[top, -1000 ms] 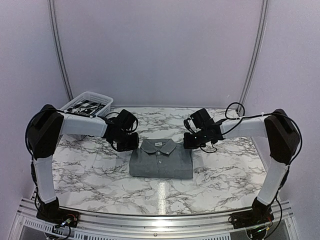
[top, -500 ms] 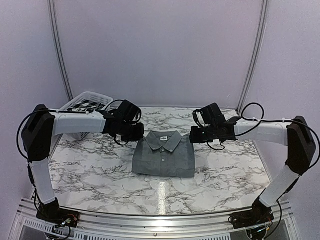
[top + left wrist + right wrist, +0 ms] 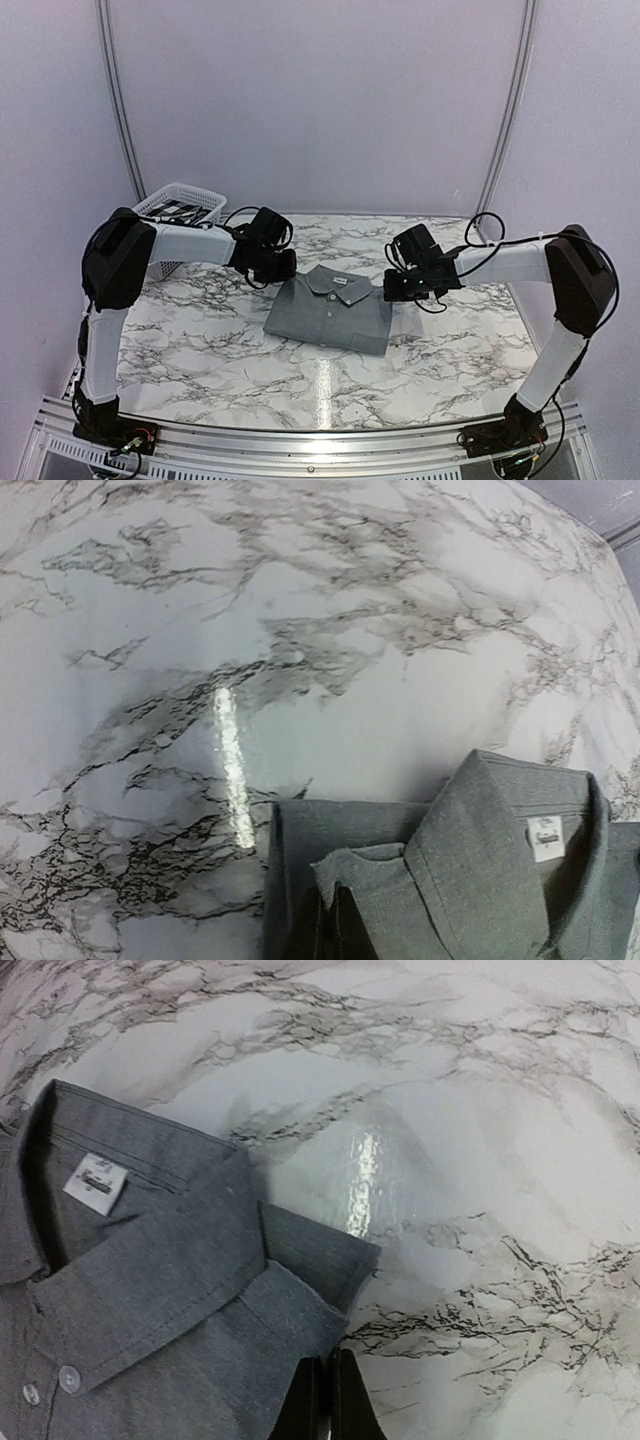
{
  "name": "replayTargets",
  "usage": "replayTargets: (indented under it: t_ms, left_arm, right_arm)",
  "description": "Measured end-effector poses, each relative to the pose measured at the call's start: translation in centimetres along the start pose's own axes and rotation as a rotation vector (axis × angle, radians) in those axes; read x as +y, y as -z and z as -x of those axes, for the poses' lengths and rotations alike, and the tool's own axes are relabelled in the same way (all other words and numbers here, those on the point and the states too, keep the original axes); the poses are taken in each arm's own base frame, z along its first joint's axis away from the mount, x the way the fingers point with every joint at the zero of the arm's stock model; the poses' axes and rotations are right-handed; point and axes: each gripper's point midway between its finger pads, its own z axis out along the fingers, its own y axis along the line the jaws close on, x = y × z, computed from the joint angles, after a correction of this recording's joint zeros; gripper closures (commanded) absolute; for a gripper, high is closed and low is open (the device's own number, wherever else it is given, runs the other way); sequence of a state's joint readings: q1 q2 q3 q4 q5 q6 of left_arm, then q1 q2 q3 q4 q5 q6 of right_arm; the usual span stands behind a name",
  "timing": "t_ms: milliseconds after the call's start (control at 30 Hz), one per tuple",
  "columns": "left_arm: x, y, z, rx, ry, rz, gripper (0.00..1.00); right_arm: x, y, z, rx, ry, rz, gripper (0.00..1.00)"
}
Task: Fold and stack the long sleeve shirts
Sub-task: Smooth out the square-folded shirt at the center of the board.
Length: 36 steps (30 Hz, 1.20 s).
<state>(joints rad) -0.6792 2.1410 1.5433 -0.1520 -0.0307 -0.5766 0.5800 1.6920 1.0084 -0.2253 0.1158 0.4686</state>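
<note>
One plain mid-grey long sleeve shirt (image 3: 330,312) lies folded into a rectangle in the middle of the marble table, collar toward the back. My left gripper (image 3: 283,270) sits at its back left corner. In the left wrist view its dark fingertips (image 3: 327,927) are shut on a raised fold of the grey shirt (image 3: 470,870). At the shirt's back right corner is my right gripper (image 3: 396,289). Its fingertips (image 3: 325,1400) are pressed together on the shirt's folded edge (image 3: 300,1305), beside the collar and its white label (image 3: 96,1182).
A white slatted basket (image 3: 180,203) with black-and-white patterned cloth in it stands at the back left corner of the table (image 3: 200,340). Pale walls close in the back and sides, and a metal rail (image 3: 320,440) runs along the near edge.
Both grippers have travelled with the shirt's back corners a little to the right, the left one also toward the back. The shirt has slid with them and turned slightly. Both stay shut.
</note>
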Motion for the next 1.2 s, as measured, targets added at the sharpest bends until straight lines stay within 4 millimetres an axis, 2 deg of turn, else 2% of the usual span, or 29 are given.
replayTargets:
  t_ms: [133, 200, 267, 333, 400, 467, 567, 633, 733, 833, 933, 1033, 1100, 1200]
  left_arm:
    - [2.2, -1.7, -0.8, 0.034, 0.020, 0.034, 1.00]
    - [2.3, -1.7, -0.6, 0.035, 0.023, 0.028, 0.89]
    - [2.0, -1.5, 0.0, 0.025, 0.017, 0.019, 0.77]
    - [2.2, -1.4, 0.4, 0.018, 0.018, 0.019, 0.60]
    - [2.5, -1.2, 0.8, 0.010, 0.017, 0.026, 0.50]
    - [2.7, -0.7, 1.1, 0.000, 0.008, 0.032, 0.47]
    - [3.0, 1.1, 1.9, -0.024, 0.007, 0.042, 0.51]
    - [2.7, 3.0, 2.5, -0.049, 0.006, 0.034, 0.59]
    - [1.6, 6.1, 3.1, -0.081, -0.001, 0.002, 0.70]
    - [0.0, 7.9, 2.4, -0.078, -0.011, -0.047, 0.79]
    - [-1.9, 8.0, -0.3, -0.018, -0.036, -0.101, 0.84]
    - [-2.9, 7.3, -4.0, 0.068, -0.061, -0.129, 0.87]
    - [-3.2, 6.7, -6.6, 0.129, -0.069, -0.141, 0.88]
    - [-2.5, 6.1, -9.6, 0.201, -0.060, -0.138, 0.88]
  right_arm:
    - [-1.6, -2.0, -1.1, 0.047, -0.015, -0.037, 1.00]
    - [-1.8, -2.2, -1.2, 0.051, -0.019, -0.038, 1.00]
    - [-1.8, -2.2, -1.1, 0.046, -0.021, -0.036, 0.93]
    - [-1.9, -2.2, -1.1, 0.049, -0.024, -0.039, 0.78]
    - [-2.2, -2.1, -1.1, 0.050, -0.029, -0.048, 0.69]
    - [-2.4, -1.9, -1.2, 0.056, -0.027, -0.060, 0.64]
    - [-2.2, -0.8, -0.9, 0.053, -0.008, -0.068, 0.65]
    - [-1.3, 0.4, -0.2, 0.037, 0.007, -0.058, 0.73]
    - [2.0, 2.6, 0.5, -0.002, 0.043, 0.011, 0.81]
    - [5.9, 4.1, -0.6, -0.003, 0.086, 0.100, 0.86]
    - [9.3, 4.7, -3.0, 0.040, 0.126, 0.181, 0.87]
    - [11.1, 4.6, -5.5, 0.085, 0.140, 0.236, 0.89]
    - [11.1, 4.2, -7.5, 0.130, 0.135, 0.252, 0.89]
    - [9.5, 3.3, -10.6, 0.202, 0.108, 0.236, 0.89]
